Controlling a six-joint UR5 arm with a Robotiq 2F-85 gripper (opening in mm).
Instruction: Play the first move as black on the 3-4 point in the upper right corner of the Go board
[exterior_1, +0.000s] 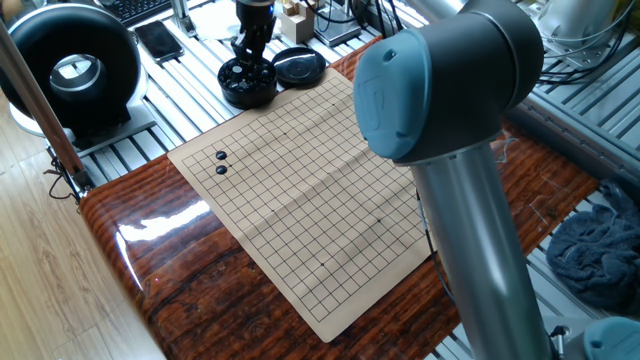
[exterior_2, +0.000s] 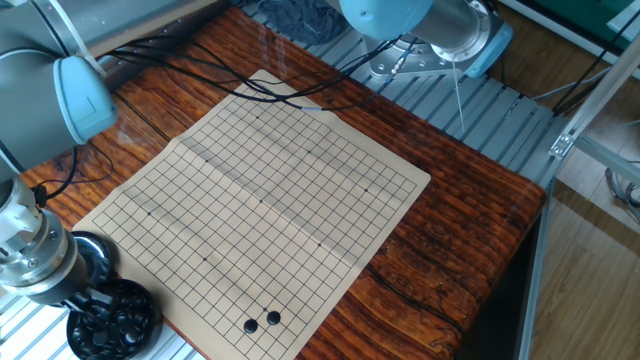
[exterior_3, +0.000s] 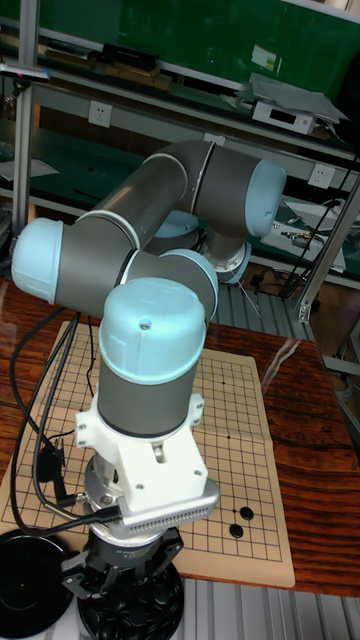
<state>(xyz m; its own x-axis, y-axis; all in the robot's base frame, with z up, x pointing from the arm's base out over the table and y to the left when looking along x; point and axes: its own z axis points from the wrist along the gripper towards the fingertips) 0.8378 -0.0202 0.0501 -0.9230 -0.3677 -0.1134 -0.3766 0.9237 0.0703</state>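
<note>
A tan Go board (exterior_1: 300, 190) (exterior_2: 260, 200) (exterior_3: 225, 440) lies on the wooden table. Two small black stones (exterior_1: 221, 163) (exterior_2: 261, 322) (exterior_3: 240, 521) sit side by side near one board edge. The other grid crossings are bare. A black bowl (exterior_1: 247, 86) (exterior_2: 112, 320) full of black stones stands just off the middle of one board edge. My gripper (exterior_1: 250, 60) (exterior_2: 88, 298) (exterior_3: 120, 590) points straight down into this bowl, its fingertips among the stones. The arm's wrist hides the tips, so a held stone cannot be seen.
The bowl's black lid (exterior_1: 299, 66) lies beside the bowl. A large round black device (exterior_1: 75, 65) stands past the table's end. Black cables (exterior_2: 200, 75) trail over the far board edge. A blue cloth (exterior_1: 600, 245) lies off the table.
</note>
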